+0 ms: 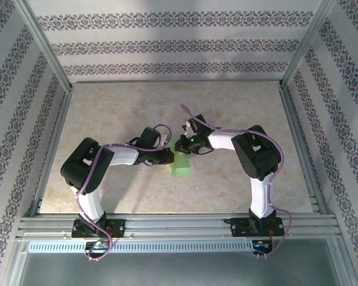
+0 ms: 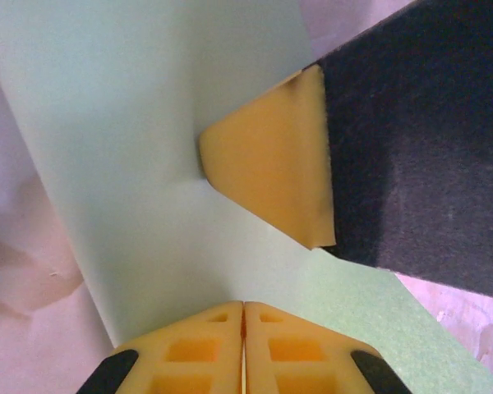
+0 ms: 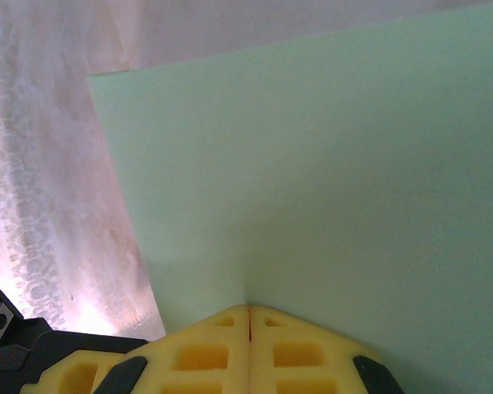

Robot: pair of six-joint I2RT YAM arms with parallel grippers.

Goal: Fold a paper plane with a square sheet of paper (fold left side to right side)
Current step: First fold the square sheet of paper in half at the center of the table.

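The square sheet of paper [image 1: 180, 165], pale green, sits at the table's middle between the two grippers. My left gripper [image 1: 169, 156] reaches it from the left; in the left wrist view its yellow foam jaws [image 2: 244, 305] are nearly together at the sheet's [image 2: 131, 123] near edge. My right gripper [image 1: 186, 145] comes in from the right. Its jaws [image 3: 249, 309] are shut on the paper [image 3: 337, 164], and a short crease rises from their seam. One of its yellow fingers [image 2: 271, 164] dents the sheet in the left wrist view; the other is hidden behind the first.
The beige marbled tabletop [image 1: 107, 107] spreads all round the paper. Aluminium frame rails [image 1: 179, 226] run along the near edge and both sides. Patterned walls [image 1: 173, 44] close in the back and sides.
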